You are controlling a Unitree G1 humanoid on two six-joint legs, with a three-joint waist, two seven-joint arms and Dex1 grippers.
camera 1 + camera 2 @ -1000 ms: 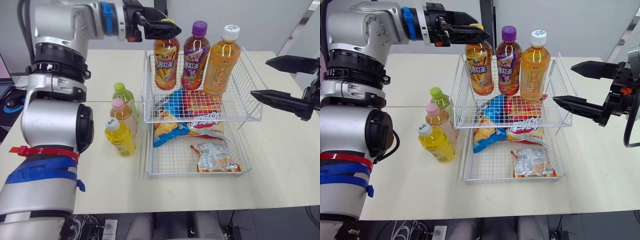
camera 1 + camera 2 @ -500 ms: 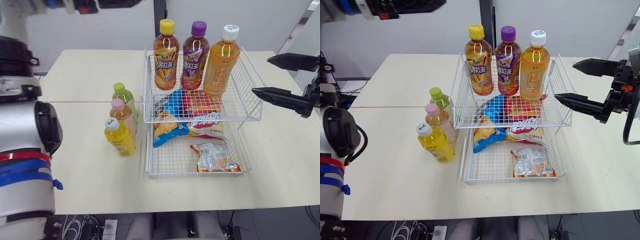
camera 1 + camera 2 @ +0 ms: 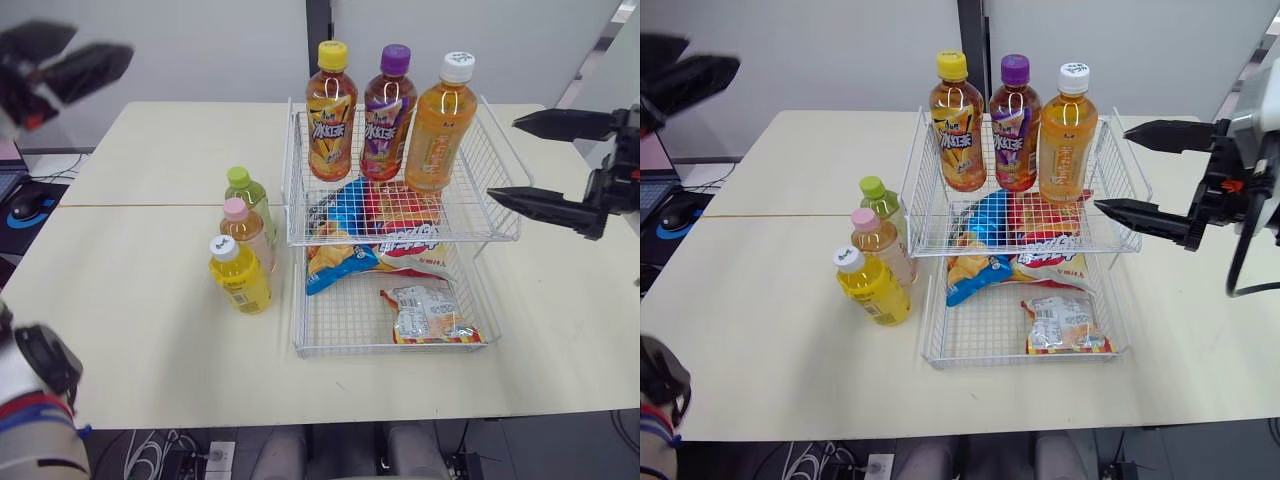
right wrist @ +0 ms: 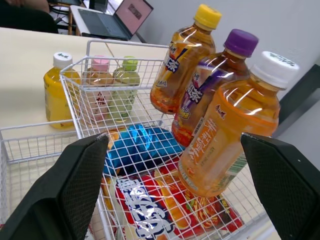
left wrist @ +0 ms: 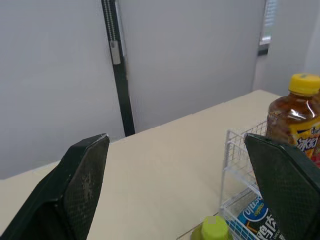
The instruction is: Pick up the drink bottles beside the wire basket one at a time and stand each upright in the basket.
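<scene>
We see a pale table carrying a two-tier white wire basket, set right of the middle with its back close to the table's far edge.

The left gripper hangs high beyond the table's far left corner. Its fingers are wide apart and empty, well apart from every bottle. We judge it is held clear of the basket, ready to come down for another bottle.

The right gripper hovers just beside the basket's right rim, fingers spread and holding nothing, probably kept out of the way.

Three tall bottles stand upright along the back of the upper tier, packed side by side:
- a yellow-capped bottle
- a purple-capped bottle
- a white-capped bottle

Snack bags lie flat on the lower tier.

Three smaller bottles stand in a tight cluster just beside the basket's left side, not yet moved:
- a green-capped bottle
- a pink-capped bottle
- a yellow bottle, closest to the table's near edge
</scene>
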